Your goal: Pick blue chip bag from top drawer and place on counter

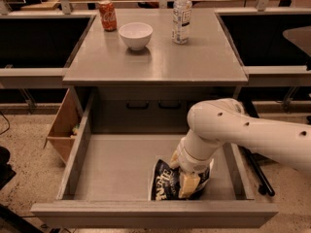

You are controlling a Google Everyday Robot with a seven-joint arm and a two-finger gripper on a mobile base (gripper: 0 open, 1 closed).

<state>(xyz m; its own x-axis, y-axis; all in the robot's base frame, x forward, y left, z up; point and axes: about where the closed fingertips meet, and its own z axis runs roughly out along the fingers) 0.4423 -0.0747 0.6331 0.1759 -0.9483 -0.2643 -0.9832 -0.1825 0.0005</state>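
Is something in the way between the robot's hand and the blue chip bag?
Nothing visible is. The gripper sits right on the blue chip bag, near the front of the top drawer.

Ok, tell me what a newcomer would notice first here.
The white arm reaches from the right down into the open top drawer. Its tool is down at the blue chip bag, near the drawer's front, right of centre. Above, the counter carries a red can, white bowl and clear bottle along its back.
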